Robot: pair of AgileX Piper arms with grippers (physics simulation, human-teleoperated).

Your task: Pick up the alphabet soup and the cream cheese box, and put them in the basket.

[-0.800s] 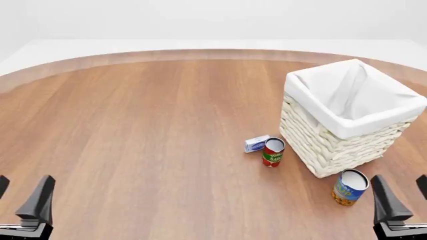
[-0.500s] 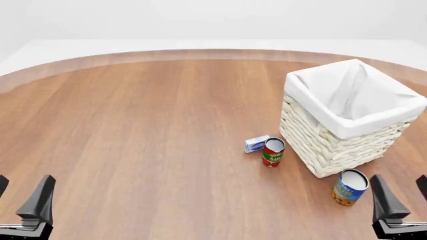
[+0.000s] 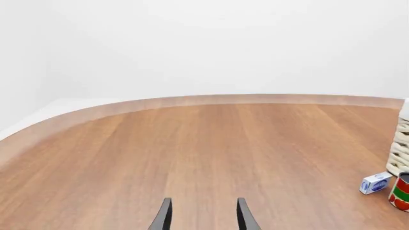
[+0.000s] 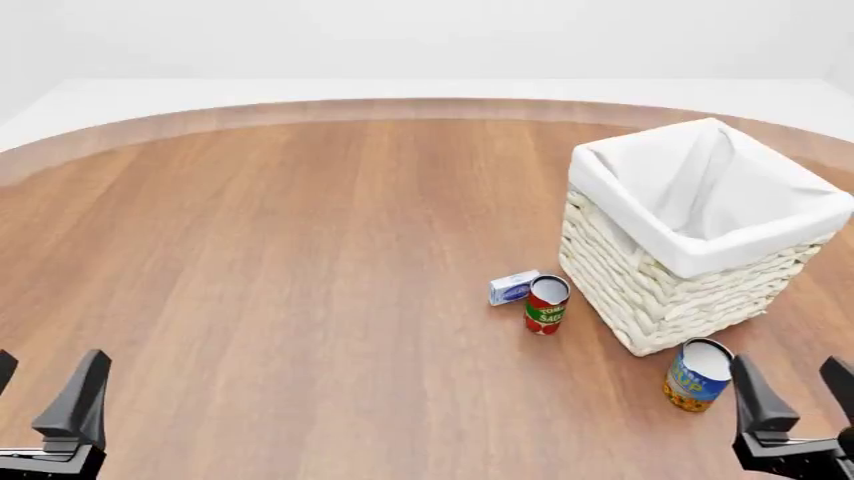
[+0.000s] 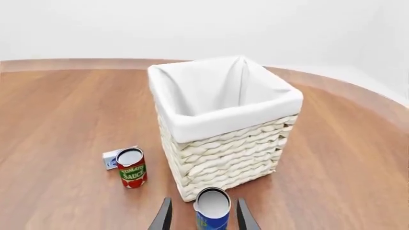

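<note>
Looks like we're right at the start of the first pick, nothing is in the basket point(image 4: 707, 262) yet; the right gripper point(image 4: 797, 395) sits low at the near right edge of the worktop point(image 4: 294, 260) with its fingers spread apart and nothing between them, and in the right wrist view the alphabet soup point(image 5: 212, 210) is lined up dead ahead between the two finger tips, so my guess is that can goes first; the next move probably calls for pushing forward and a bit down until the fingers straddle the can's round side, then squeezing; it's upright, just beside the near corner of the basket, so there isn't much room to swing wide without bumping the wicker. The left gripper point(image 4: 47, 390) is parked at the near left, also open and empty, well apart from everything. The cream cheese box point(image 4: 513, 287) lies flat on the wood, touching or nearly touching the red-and-green can point(image 4: 546, 304), just left of the basket; that neighbour could make the grab fiddly. Texture-wise: the soup is a smooth cylinder with a blue and yellow-orange label and pale silver lid; the box is a tiny flat white-and-blue slab; the basket is chunky cream weave, square, with soft white cloth folded over the rim; the worktop is glossy brown wood grain.
</note>
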